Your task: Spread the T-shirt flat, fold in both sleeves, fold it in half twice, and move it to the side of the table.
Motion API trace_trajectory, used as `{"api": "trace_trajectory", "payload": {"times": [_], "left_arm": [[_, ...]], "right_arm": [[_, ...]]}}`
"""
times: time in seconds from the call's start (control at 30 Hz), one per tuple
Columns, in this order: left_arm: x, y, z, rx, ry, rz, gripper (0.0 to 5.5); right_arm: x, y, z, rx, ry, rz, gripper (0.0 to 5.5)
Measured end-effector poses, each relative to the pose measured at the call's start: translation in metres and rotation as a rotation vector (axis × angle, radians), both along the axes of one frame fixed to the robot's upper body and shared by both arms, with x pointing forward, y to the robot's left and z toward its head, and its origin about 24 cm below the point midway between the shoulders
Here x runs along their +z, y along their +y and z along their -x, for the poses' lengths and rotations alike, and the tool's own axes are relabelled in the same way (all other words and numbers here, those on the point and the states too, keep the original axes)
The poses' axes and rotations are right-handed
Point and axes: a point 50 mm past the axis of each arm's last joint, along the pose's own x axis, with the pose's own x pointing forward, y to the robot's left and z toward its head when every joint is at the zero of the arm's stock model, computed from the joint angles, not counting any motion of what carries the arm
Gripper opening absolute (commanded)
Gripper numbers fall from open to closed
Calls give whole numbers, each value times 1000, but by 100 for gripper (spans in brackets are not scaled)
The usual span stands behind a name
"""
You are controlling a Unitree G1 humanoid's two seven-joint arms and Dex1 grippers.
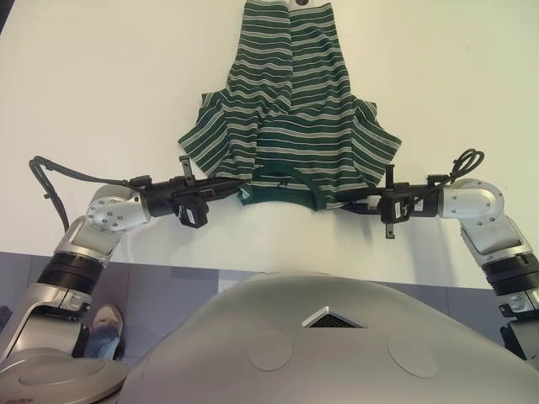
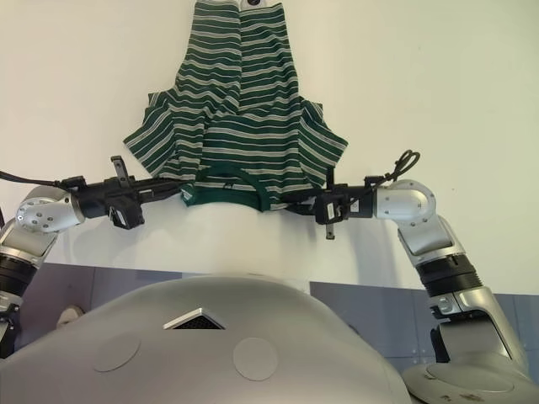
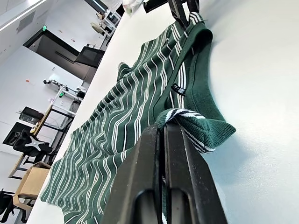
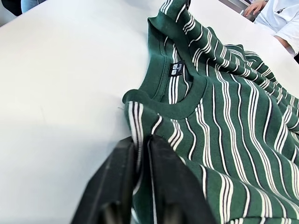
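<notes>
- Left gripper (image 1: 238, 185) low over the near edge of the white table (image 1: 101, 84). Fingers closed tight, pinching shirt fabric at the shoulder just beside the neckband (image 1: 282, 181).
- Right gripper (image 1: 344, 202) also at the near edge, fingers clamped on the opposite shoulder.
- Dark green T-shirt with white stripes (image 1: 286, 109) lies on the table about midway between the left and right edges. Neckband toward the near edge, hem toward the far edge.
- Body bunched in lengthwise folds. Both sleeves splay outward, rumpled.
- Small black label (image 4: 176, 69) sits inside the neckband.
</notes>
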Motion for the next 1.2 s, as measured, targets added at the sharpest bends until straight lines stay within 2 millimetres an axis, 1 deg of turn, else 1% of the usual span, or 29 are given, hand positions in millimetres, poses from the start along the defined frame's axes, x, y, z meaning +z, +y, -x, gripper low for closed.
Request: {"api": "trace_trajectory", "payload": {"times": [0.07, 0.1, 0.13, 0.37, 0.43, 0.57, 0.63, 0.7, 0.73, 0.8, 0.97, 1.0, 1.07, 1.1, 1.13, 1.17, 1.2], "left_arm": [[1, -1, -1, 1, -3, 5, 67], [1, -1, -2, 2, -4, 9, 87], [0, -2, -2, 6, -3, 16, 98], [-1, -2, -8, 58, -46, 27, 225], [-1, -2, -8, 59, -47, 26, 249], [-1, -1, -6, 56, -44, 22, 255], [12, 3, 0, 42, -38, 103, 255], [28, 9, 6, 13, -39, 175, 255], [30, 11, 8, 4, -33, 185, 255], [34, 13, 10, -6, -27, 220, 255], [56, 20, 10, 11, 2, 439, 255], [60, 24, 6, 44, 3, 477, 255], [65, 28, -10, 138, -17, 546, 255], [62, 31, -26, 234, -40, 569, 255], [58, 33, -38, 309, -54, 551, 255], [55, 33, -43, 345, -68, 529, 255], [46, 34, -54, 424, -81, 466, 255]], "right_arm": [[0, 0, -1, -8, -4, 0, 148], [0, 0, -1, -12, -5, -1, 171], [0, 0, -2, -18, -10, -5, 174], [1, 5, -6, -25, -50, -7, 174], [1, 5, -5, -22, -53, -7, 174], [1, 6, -3, -14, -56, -14, 174], [7, 5, 5, 5, -46, -71, 174], [20, 4, 15, 42, -47, -144, 174], [25, 3, 18, 52, -41, -165, 174], [32, 0, 18, 49, -43, -212, 174], [45, -13, 13, -1, -27, -306, 174], [47, -15, 8, -28, -38, -315, 174], [54, -16, -8, -126, -101, -366, 174], [57, -17, -22, -217, -151, -404, 174], [59, -18, -32, -278, -190, -412, 174], [59, -18, -36, -307, -208, -407, 174], [55, -19, -43, -352, -227, -377, 174]]}}
